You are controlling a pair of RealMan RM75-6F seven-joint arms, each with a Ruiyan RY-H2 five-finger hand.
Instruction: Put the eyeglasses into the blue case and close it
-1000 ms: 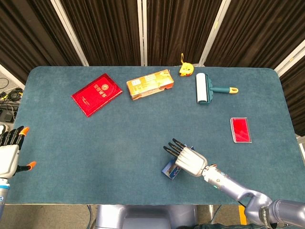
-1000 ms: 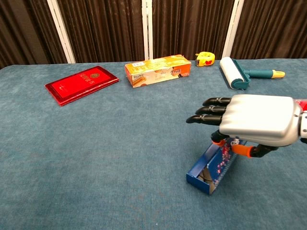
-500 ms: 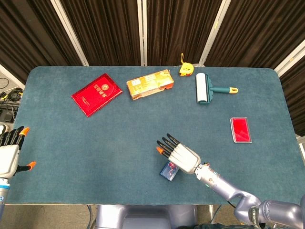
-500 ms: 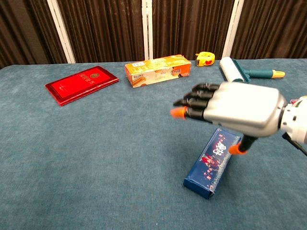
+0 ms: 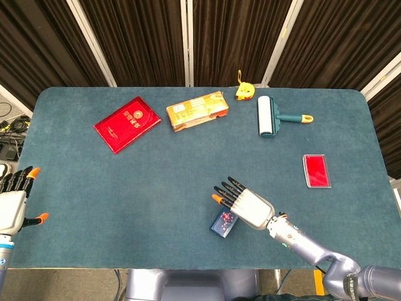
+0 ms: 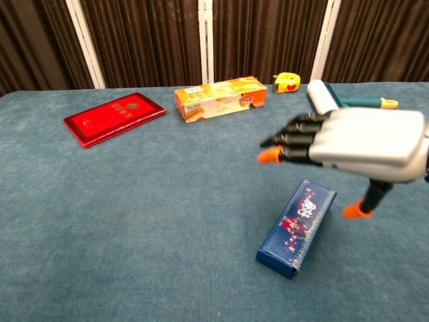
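The blue case [image 6: 296, 227] lies shut on the table, its lid down with a red floral print on top; in the head view the blue case [image 5: 223, 222] sits near the front edge, partly under my hand. The eyeglasses are not visible. My right hand [image 6: 355, 144] hovers above the case's far end with fingers spread and nothing in it; in the head view the right hand [image 5: 244, 204] is just above the case. My left hand [image 5: 12, 200] stays off the table's left front corner, fingers apart and holding nothing.
At the back lie a red booklet [image 5: 127, 123], an orange box [image 5: 197, 110], a yellow tape measure [image 5: 244, 92] and a lint roller [image 5: 268, 116]. A small red card [image 5: 316, 170] lies at the right.
The case's lid went from open to shut. My right hand then lifted off the case and drew back to the right. The left hand has not moved.
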